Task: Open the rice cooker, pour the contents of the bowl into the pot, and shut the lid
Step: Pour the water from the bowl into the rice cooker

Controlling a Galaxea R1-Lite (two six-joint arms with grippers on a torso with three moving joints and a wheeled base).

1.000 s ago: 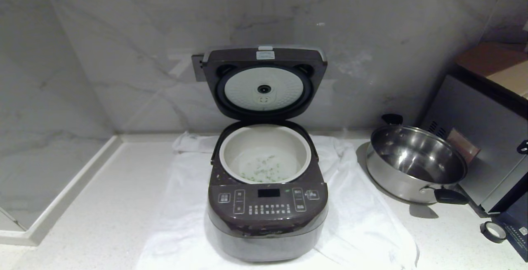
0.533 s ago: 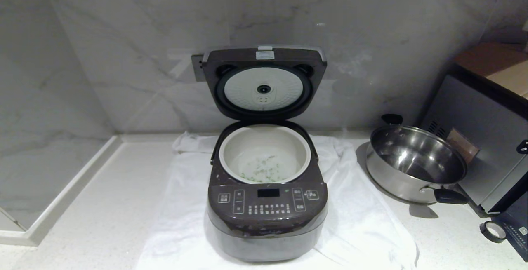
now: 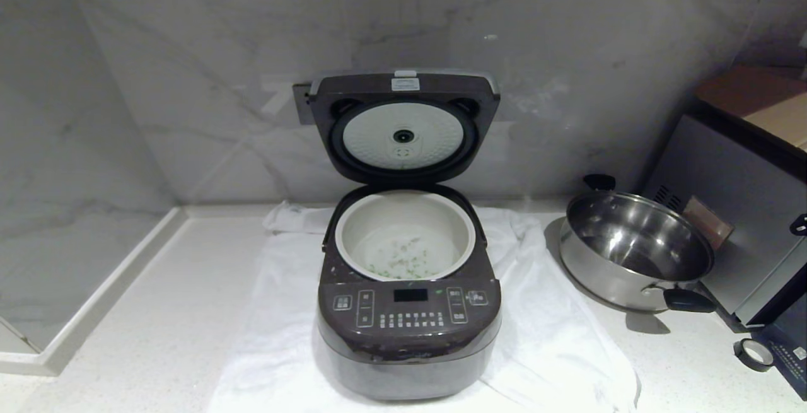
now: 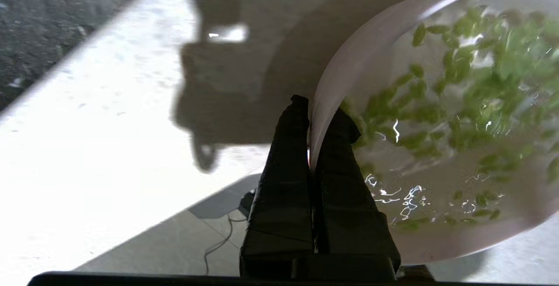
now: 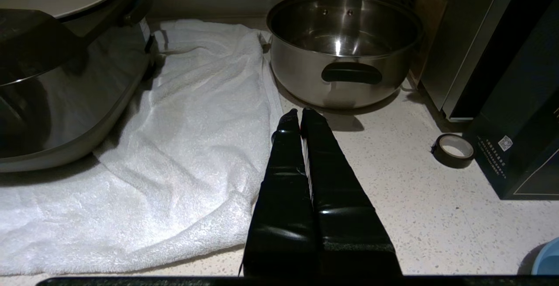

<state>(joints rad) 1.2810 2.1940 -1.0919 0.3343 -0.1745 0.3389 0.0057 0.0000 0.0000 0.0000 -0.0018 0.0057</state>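
The dark brown rice cooker stands on a white towel with its lid raised against the wall. Its off-white pot holds a scatter of green pieces. Neither arm shows in the head view. In the left wrist view my left gripper is shut on the rim of the pale pink bowl, one finger outside and one inside. Green pieces lie in the bowl. My right gripper is shut and empty, high over the counter beside the cooker.
A steel pan with black handles sits right of the cooker, with a silver appliance behind it. A tape roll and a dark box lie at the far right. The white towel spreads under the cooker. A counter ledge runs along the left.
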